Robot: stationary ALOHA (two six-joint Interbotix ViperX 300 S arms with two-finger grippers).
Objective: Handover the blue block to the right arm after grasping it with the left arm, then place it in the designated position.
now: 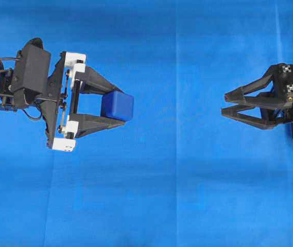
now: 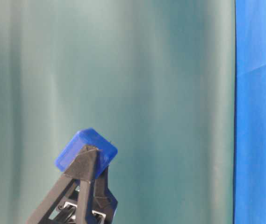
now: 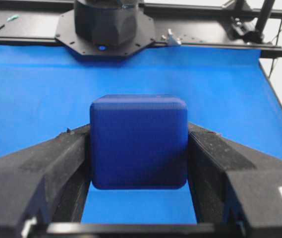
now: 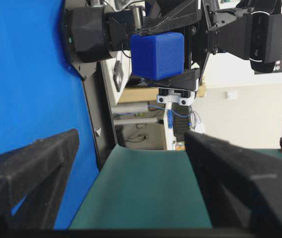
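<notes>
Closest to the left wrist camera, the blue block [image 3: 139, 141] sat between the two black fingers [image 3: 46, 173] of the left gripper [image 1: 116, 106] — both pressed against its sides, so the gripper was clamped on it. The block was lifted above the blue cloth [image 1: 177, 195], not touching it. Farther from the block, well apart on the other side of the cloth, the right gripper [image 1: 223, 104] pointed toward the block with its jaws spread wide and nothing between them — its fingers [image 4: 27, 173] framed the block from a distance.
</notes>
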